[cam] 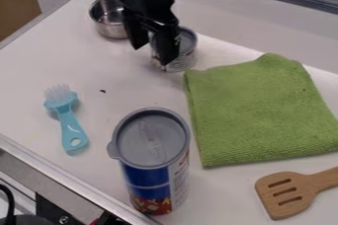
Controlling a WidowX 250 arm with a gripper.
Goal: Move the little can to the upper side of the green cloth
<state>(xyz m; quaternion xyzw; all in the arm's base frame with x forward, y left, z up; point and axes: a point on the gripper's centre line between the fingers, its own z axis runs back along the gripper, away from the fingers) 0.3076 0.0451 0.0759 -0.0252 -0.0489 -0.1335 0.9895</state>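
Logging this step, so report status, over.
Gripper: jaws open, at little can. Can upright, beside green cloth, off its upper left corner. Blue canister nearer camera, likely no obstacle.

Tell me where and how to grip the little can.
Take the little can by opposite sides of its round wall, coming down from above; it stands upright, so fingers straddling it should probably seat well.

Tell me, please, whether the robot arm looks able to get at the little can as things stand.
Probably yes: its open gripper hangs right by the little can, and nothing seems to stand between them. The metal pot and green cloth lie to either side.
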